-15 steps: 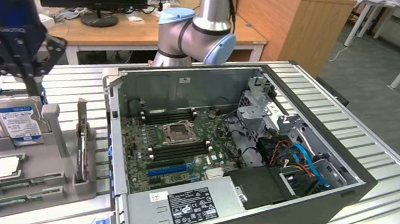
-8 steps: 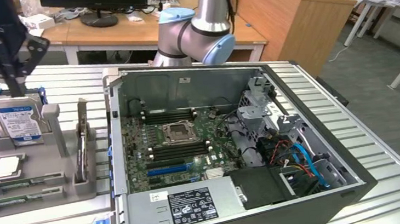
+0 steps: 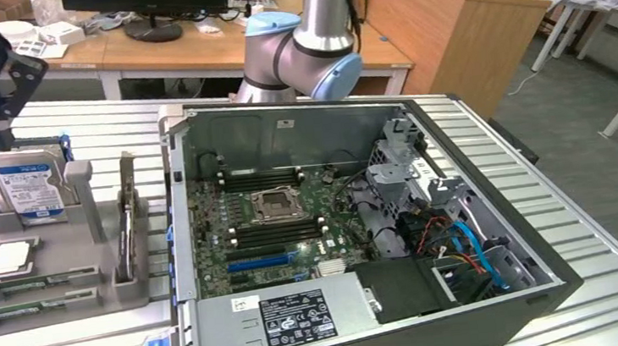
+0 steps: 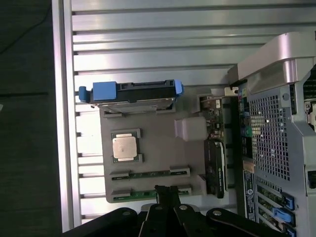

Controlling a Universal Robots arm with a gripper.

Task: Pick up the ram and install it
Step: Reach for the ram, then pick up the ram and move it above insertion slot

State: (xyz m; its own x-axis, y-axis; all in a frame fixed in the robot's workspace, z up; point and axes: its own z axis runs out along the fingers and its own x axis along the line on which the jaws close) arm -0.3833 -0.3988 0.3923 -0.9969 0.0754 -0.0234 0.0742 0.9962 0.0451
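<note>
Ribbed metal worktop (image 3: pixel 599 230) carries a grey tray (image 4: pixel 153 143) whose cradles keep parts reachable; the ram (image 4: pixel 148 174) lies there, beside the open case (image 3: pixel 558 285). The claw (image 4: pixel 168 192) hovers above it, pinched together and empty.

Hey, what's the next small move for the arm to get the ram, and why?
Probably open the end effector first. Its fingers are shut as it hovers above the gray holder, with the tips over the nearest ram lying in its slot. Shut fingers likely cannot straddle the thin stick.
</note>
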